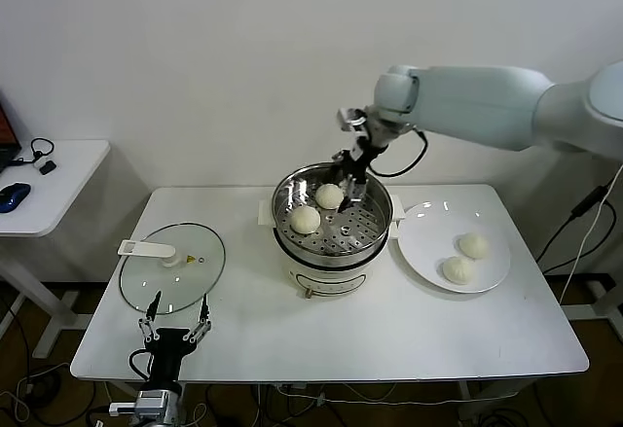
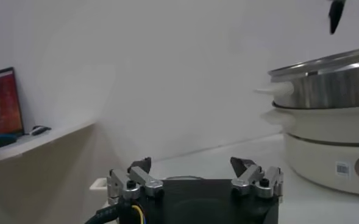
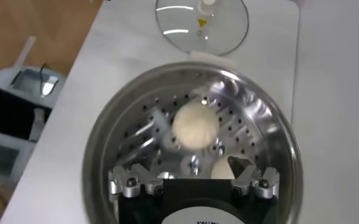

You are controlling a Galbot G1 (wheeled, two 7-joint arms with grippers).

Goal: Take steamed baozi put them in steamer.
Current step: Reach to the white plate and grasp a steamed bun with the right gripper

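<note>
**Two buns in the steamer, two on the plate**

The steamer (image 1: 331, 215) stands mid-bench, and everything else is placed from it. The right gripper (image 1: 348, 172) hangs just above its far rim, jaws spread wide and holding nothing. Inside the basket lie two steamed baozi (image 1: 330, 195) on the perforated floor, apart from each other (one of them sits directly below the open jaws in the right wrist view). Two more buns (image 1: 473, 245) rest on the white plate (image 1: 428, 242) just to the robot's right of the steamer. The glass lid (image 1: 172, 266) lies flat to the steamer's left. The left gripper (image 1: 174, 331) is parked at the bench's near edge, beside the lid, jaws open and empty.
</note>
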